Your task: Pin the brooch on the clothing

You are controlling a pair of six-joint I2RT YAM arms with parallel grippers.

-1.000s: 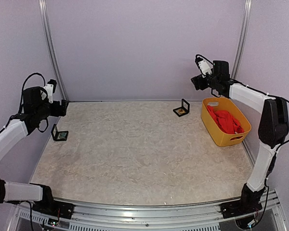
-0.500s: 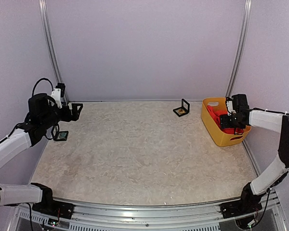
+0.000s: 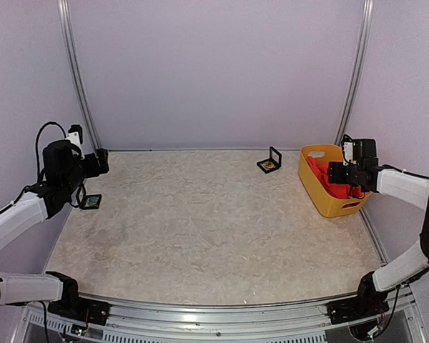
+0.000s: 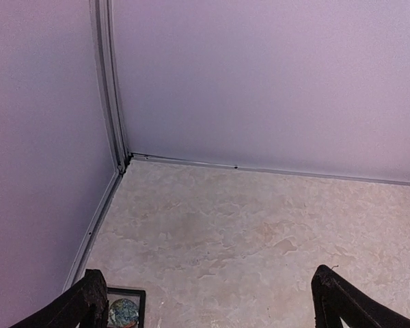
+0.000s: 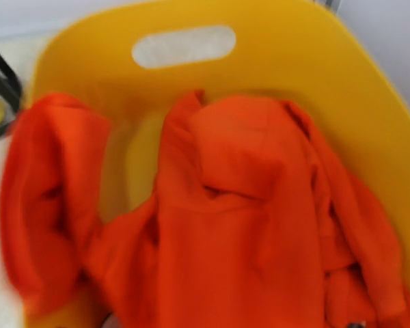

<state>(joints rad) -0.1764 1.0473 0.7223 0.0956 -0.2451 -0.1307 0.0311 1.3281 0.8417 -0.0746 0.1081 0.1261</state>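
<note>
The red-orange clothing (image 3: 341,191) lies crumpled in a yellow basket (image 3: 322,204). In the right wrist view the clothing (image 5: 246,225) fills most of the frame, and none of my right fingers show there. My right gripper (image 3: 334,174) hangs just over the basket, holding nothing, with the cloth lying loose. A gold brooch (image 3: 269,166) sits in an open black box at the back. A blue-green brooch (image 4: 124,311) lies in another black box (image 3: 91,202) by the left wall. My left gripper (image 4: 206,272) hovers above it, open and empty.
The basket (image 5: 294,55) stands against the right wall, with a handle slot in its far end. Metal rails run along the table's left and back edges (image 4: 116,164). The purple walls stand close on three sides.
My right arm came down from high at the back to just over the basket. My left gripper swung out to the right, then drew back toward the left wall.
</note>
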